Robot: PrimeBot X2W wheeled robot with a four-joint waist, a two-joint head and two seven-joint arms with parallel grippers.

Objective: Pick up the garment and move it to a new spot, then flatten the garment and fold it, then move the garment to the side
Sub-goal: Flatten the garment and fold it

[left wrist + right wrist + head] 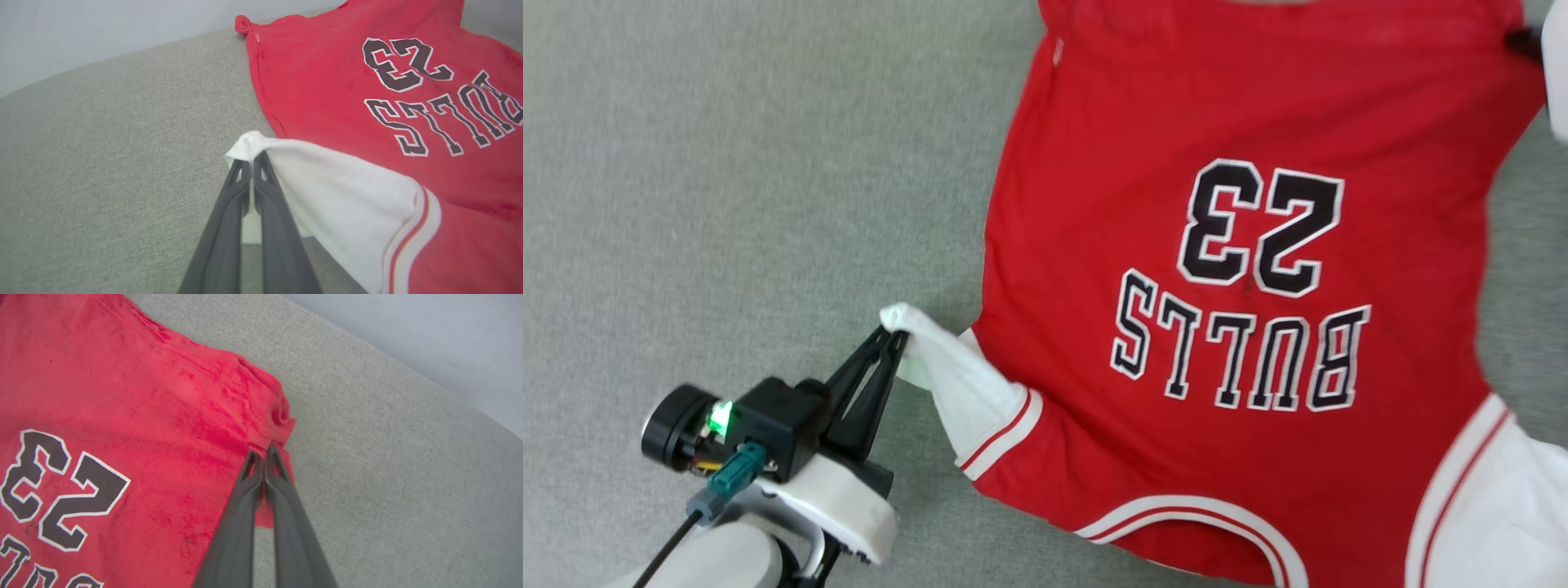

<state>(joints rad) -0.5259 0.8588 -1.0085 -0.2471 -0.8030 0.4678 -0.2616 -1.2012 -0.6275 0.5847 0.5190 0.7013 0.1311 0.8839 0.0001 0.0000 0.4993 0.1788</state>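
Note:
The garment [1241,269], a red jersey with black "BULLS 23" lettering facing up, lies spread on the grey fabric surface [727,188]. My left gripper [892,336] is shut on the tip of its white sleeve [956,384], pulling it out to the left. The left wrist view shows the same grip, left gripper [251,157] pinching the white sleeve [335,192]. In the right wrist view my right gripper [261,451] is shut on the red corner of the garment [122,396] at its bunched hem. In the head view a dark bit of the right gripper shows at the top right edge.
Grey fabric surface extends wide to the left of the jersey. Its far edge [122,53] meets a pale wall [102,24]. The second white sleeve [1494,506] lies at the lower right.

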